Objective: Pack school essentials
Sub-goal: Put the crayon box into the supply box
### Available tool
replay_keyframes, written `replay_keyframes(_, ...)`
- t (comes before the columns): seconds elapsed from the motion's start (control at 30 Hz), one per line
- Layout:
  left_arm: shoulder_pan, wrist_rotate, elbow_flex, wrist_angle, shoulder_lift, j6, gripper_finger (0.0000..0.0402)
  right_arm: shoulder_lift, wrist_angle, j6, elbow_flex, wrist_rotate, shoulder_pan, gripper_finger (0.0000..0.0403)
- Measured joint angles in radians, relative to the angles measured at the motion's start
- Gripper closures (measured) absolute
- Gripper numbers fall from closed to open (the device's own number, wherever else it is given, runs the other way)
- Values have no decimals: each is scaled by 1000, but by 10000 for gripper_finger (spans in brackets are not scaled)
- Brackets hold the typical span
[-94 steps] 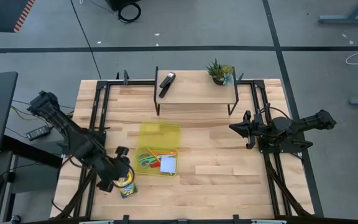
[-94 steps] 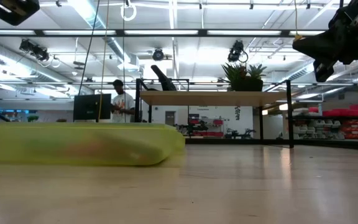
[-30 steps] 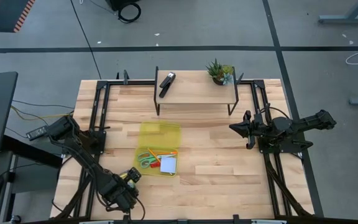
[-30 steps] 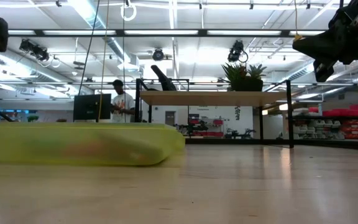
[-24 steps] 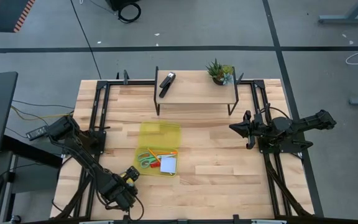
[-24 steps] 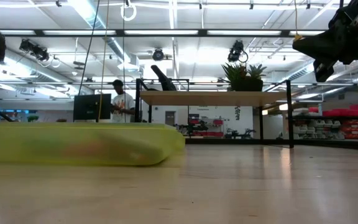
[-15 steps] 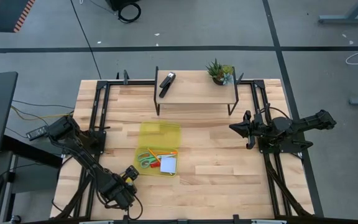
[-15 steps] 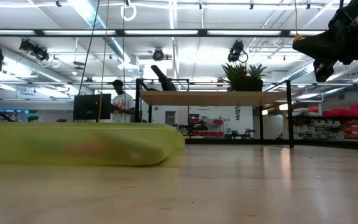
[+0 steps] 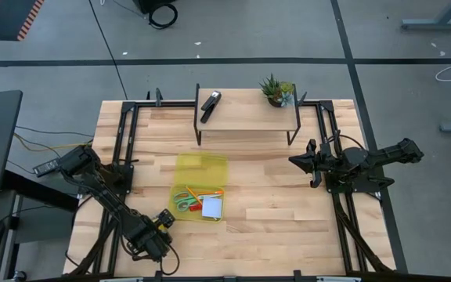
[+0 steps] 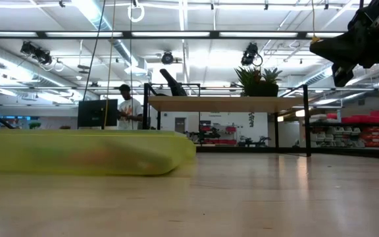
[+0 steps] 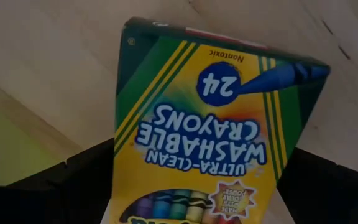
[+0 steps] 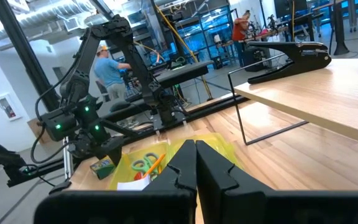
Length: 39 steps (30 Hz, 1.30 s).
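Observation:
The yellow-green crayon box (image 11: 207, 134) lies flat on the table near its near left corner. My left gripper (image 9: 153, 239) points down over it, open, with one dark finger (image 11: 48, 186) on each side of the box; in the high view it hides most of the box. A yellow see-through pouch (image 9: 200, 184) lies flat at mid-table. On its near half are the green-handled scissors (image 9: 182, 200), the orange pen (image 9: 210, 193) and the pale notepad (image 9: 212, 207). My right gripper (image 9: 294, 160) waits shut and level at the table's right side.
A low wooden shelf (image 9: 249, 117) stands at the table's far edge with a black stapler (image 9: 211, 104) and a small potted plant (image 9: 276, 90) on it. Bare wood lies between the pouch and my right arm. A person (image 10: 129, 105) stands in the room beyond.
My left gripper has sunk toward the crayon box and opened wide, still pointing down. The box and the pouch have stayed where they were.

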<state>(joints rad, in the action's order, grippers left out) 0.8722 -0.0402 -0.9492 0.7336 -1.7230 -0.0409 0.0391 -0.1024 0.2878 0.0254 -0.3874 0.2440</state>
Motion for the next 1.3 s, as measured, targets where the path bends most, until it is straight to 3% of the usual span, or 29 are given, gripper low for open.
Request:
replay_keyframes(0.27, 0, 1, 1, -6, -1, 0, 7, 0, 0, 0, 0, 0, 0, 395)
replay_keyframes(0.67, 1, 2, 1, -6, -3, 0, 59, 0, 0, 0, 0, 0, 0, 395)
replay_keyframes(1.3, 1, -8, -24, 34, -8, -41, 63, 0, 0, 0, 0, 0, 0, 394)
